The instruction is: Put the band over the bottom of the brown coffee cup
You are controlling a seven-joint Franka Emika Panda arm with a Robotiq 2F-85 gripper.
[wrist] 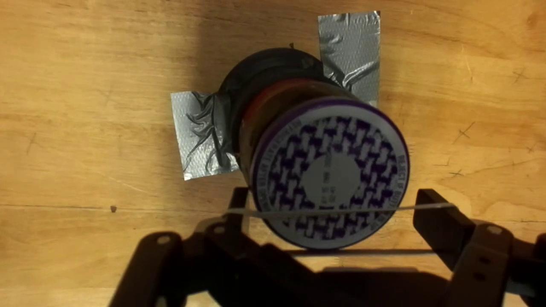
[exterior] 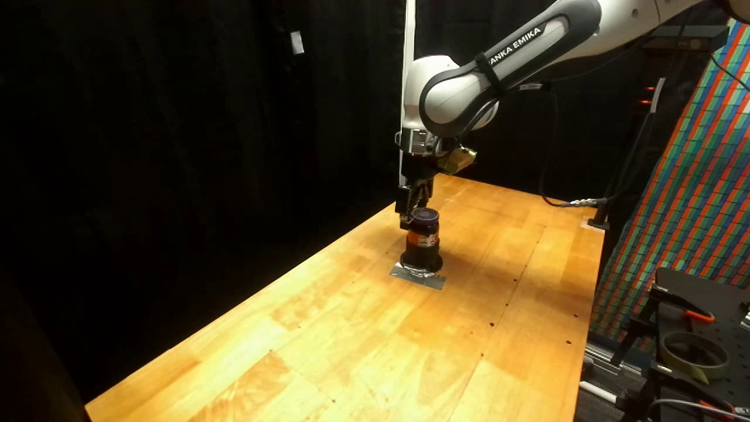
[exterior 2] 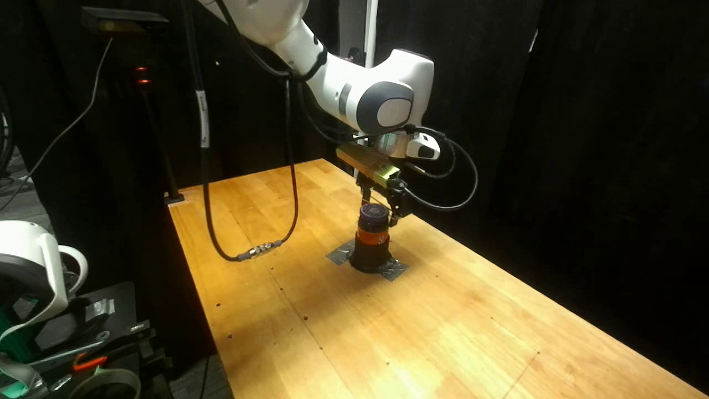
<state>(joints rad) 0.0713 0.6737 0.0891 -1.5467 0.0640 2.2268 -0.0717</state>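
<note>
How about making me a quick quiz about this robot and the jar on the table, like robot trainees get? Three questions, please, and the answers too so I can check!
1. In the wrist view, what thin thing is stretched across the open pincer?
2. What colour is the rim of the lid on the jar?
a) green
b) purple
c) yellow
3. True or false: the jar is lying on its side.

Key:
1. A thin, pale band.
2. b
3. False. The jar stands upright, and silver tape runs from the dark base around it onto the wooden table.
</note>
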